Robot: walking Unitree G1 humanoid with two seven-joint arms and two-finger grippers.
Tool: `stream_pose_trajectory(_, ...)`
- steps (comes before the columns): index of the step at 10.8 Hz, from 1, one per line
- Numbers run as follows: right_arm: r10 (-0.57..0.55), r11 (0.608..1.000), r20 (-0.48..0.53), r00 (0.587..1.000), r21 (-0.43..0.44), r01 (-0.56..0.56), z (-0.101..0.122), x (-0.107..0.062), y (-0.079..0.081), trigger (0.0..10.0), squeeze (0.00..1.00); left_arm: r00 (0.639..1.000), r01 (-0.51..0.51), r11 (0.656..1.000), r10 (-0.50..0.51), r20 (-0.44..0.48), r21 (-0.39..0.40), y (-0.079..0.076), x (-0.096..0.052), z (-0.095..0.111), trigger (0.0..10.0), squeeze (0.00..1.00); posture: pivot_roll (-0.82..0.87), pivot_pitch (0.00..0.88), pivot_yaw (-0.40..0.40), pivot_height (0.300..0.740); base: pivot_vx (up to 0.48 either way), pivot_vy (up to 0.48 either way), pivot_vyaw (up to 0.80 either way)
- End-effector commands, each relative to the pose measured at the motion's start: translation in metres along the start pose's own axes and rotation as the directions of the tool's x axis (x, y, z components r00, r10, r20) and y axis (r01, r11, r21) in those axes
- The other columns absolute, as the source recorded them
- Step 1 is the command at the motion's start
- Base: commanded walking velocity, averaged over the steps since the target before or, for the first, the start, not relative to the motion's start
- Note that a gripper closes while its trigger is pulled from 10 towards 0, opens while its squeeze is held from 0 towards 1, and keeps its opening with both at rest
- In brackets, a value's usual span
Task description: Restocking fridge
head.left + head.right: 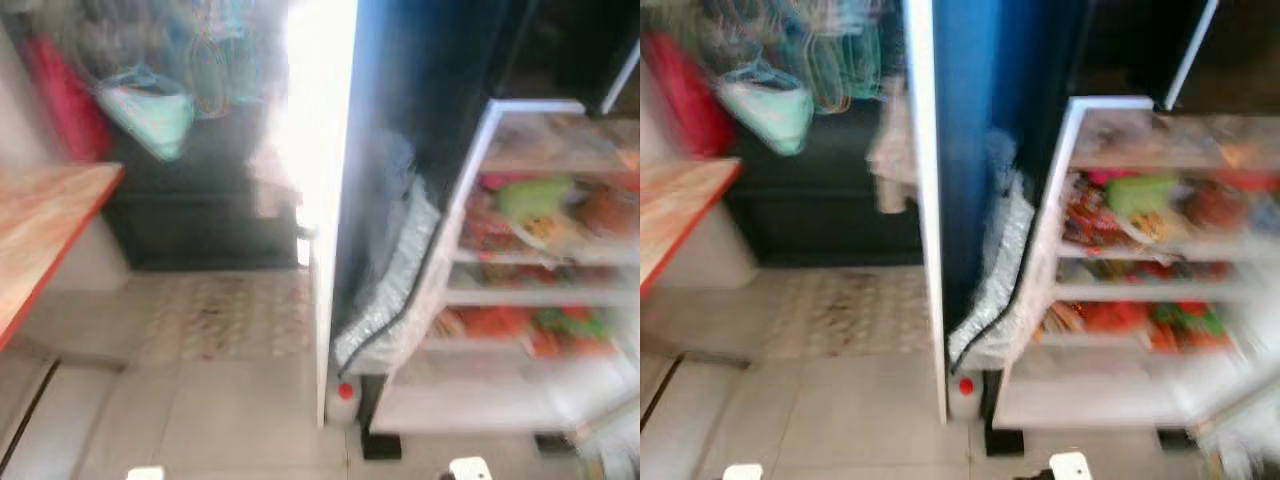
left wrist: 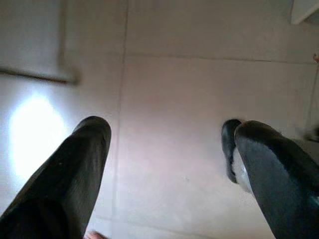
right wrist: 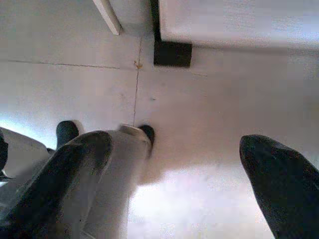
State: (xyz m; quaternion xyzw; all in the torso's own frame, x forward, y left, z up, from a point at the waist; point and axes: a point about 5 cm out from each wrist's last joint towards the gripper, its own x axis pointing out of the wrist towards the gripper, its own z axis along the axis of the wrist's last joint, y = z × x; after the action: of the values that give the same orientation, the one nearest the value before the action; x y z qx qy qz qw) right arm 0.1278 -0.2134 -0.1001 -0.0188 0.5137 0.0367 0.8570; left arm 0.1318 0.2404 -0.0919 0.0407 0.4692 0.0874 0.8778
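Observation:
The fridge stands open at the right, blurred. Its white shelves (image 1: 540,270) hold red, orange and green food packs, and the lowest shelf (image 1: 480,395) looks bare. The open fridge door (image 1: 330,200) stands edge-on in the middle, with silvery bubble wrap beside it. A small white bottle with a red cap (image 1: 344,400) stands on the floor at the door's foot. My left gripper (image 2: 169,134) hangs open above the pale tiled floor, holding nothing. My right gripper (image 3: 174,144) is also open and empty, near the fridge's white base (image 3: 234,22).
A wooden table with a red edge (image 1: 40,220) juts in from the left. Hangers and a pale green bag (image 1: 150,110) hang over a dark cabinet (image 1: 200,210) at the back. A patterned mat (image 1: 220,315) lies on the tiles. A person's legs are beside the right gripper.

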Motion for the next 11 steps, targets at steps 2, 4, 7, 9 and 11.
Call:
stream_pose_trajectory(2, -0.009, 1.0, -0.03, 1.0, -0.009, 0.009, -0.007, -0.002, -0.003, 10.0, 0.0, 0.999, 0.032, 0.999, -0.031, -0.005, 0.024, -0.006, 0.0, -0.001, 10.0, 0.0, -0.03, 0.0, 0.033, 0.74, 0.0, 0.0, -0.79)
stream_pose_trajectory(4, 0.021, 0.974, -0.038, 0.999, -0.227, -0.03, 0.0, -0.001, -0.002, 10.0, 0.0, 0.998, 0.06, 0.997, -0.059, -0.015, 0.058, -0.007, 0.0, 0.0, 10.0, 0.0, -0.03, 0.0, 0.037, 0.74, 0.0, 0.0, -0.79)
stream_pose_trajectory(7, -0.016, 0.976, -0.03, 0.999, -0.216, 0.009, 0.002, 0.0, -0.003, 10.0, 0.0, 0.998, 0.067, 0.993, -0.066, -0.016, 0.094, -0.005, 0.001, 0.003, 10.0, 0.0, -0.07, 0.0, 0.046, 0.74, 0.0, 0.0, -0.79)
stream_pose_trajectory(9, -0.006, 0.957, -0.021, 1.0, -0.289, -0.001, 0.006, 0.001, -0.002, 10.0, 0.0, 0.997, 0.08, 0.991, -0.079, -0.011, 0.105, -0.006, 0.002, 0.006, 10.0, 0.0, -0.08, 0.0, 0.041, 0.74, 0.0, 0.0, -0.79)
stream_pose_trajectory(11, 0.027, 0.893, -0.051, 0.998, -0.447, -0.047, 0.009, 0.002, 0.0, 10.0, 0.0, 0.995, 0.104, 0.98, -0.103, -0.011, 0.167, -0.008, 0.003, 0.009, 10.0, 0.0, -0.05, 0.0, 0.005, 0.74, 0.0, 0.0, -0.79)
